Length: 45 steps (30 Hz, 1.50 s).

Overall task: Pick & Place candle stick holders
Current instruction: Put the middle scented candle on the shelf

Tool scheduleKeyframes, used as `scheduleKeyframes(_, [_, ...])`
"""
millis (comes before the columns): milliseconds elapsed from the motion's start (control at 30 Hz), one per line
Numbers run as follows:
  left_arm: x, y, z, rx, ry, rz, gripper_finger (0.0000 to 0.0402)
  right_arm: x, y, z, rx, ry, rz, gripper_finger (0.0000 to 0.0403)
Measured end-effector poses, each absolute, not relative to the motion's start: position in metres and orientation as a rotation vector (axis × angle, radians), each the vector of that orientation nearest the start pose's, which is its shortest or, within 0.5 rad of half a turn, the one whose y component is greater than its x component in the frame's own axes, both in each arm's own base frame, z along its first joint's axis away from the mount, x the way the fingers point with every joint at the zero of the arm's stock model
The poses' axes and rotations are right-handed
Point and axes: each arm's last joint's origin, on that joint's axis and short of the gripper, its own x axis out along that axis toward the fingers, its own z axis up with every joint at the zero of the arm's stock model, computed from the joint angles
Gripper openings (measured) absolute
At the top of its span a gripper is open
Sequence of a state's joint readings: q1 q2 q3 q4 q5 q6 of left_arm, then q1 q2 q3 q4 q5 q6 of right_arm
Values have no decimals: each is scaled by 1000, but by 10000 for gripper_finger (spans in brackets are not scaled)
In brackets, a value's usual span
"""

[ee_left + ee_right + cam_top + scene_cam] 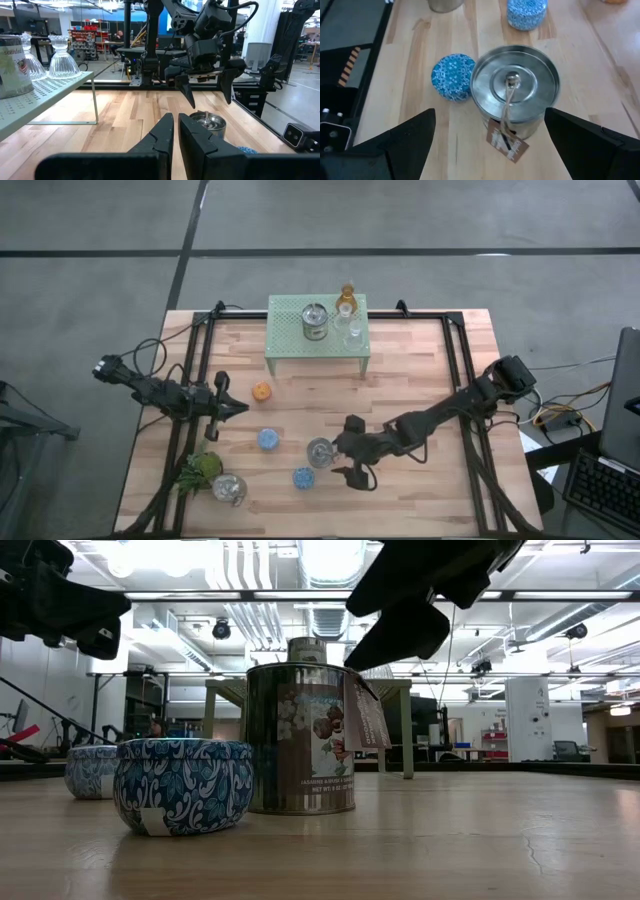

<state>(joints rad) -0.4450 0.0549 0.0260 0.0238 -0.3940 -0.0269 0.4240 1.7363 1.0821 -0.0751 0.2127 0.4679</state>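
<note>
One silvery lidded holder [514, 97] stands on the surface [420, 380], near two blue ones | step: pre-grasp; my right end effector [490, 132] hovers above it, fingers spread | next: descend, straddle tin, close | left end effector [232, 407] waits, fingers together.

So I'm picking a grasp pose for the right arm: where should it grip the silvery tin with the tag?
Probably across the round side wall of the silvery tin, at a slant from the right. It stands upright, and the open right gripper hangs wide over it. The knobbed lid may lift off.
</note>
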Motion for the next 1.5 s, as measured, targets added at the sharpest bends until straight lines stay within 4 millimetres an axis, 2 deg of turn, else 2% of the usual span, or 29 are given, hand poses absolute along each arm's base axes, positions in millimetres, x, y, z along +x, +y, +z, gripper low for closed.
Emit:
scheduleKeyframes(333, [93, -32, 170, -25, 6, -51, 30, 336, 144, 197, 182, 694, 21, 365])
scheduleKeyframes(567, [93, -32, 170, -25, 5, -51, 30, 342, 133, 197, 207, 678, -36, 366])
scheduleKeyframes(833, [93, -32, 170, -25, 5, -51, 30, 353, 136, 175, 174, 688, -11, 366])
scheduleKeyframes(1300, [93, -32, 170, -25, 5, -51, 30, 366, 140, 158, 152, 625, 29, 366])
scheduleKeyframes(1500, [93, -32, 170, -25, 4, -51, 30, 373, 143, 142, 158, 609, 34, 366])
